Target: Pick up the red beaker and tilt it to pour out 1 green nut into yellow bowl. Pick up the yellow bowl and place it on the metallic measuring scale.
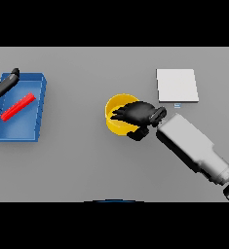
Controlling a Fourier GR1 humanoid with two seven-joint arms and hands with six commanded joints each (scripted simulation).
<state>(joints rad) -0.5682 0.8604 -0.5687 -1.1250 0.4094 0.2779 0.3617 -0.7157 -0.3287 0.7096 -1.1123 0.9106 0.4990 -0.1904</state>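
Two hands appear. Right hand (138, 114) rests over the yellow bowl (117, 110), fingers stretched out. Metallic scale (177, 85) lies up-right of this hand. Left hand (3, 83), fingers relaxed, hovers at the blue tray (19, 127); a red bar (18, 107) lies in the tray.

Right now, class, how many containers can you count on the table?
2. A blue tray at the left edge holds a red beaker; a yellow bowl sits mid-table under the right hand. None seem hidden.
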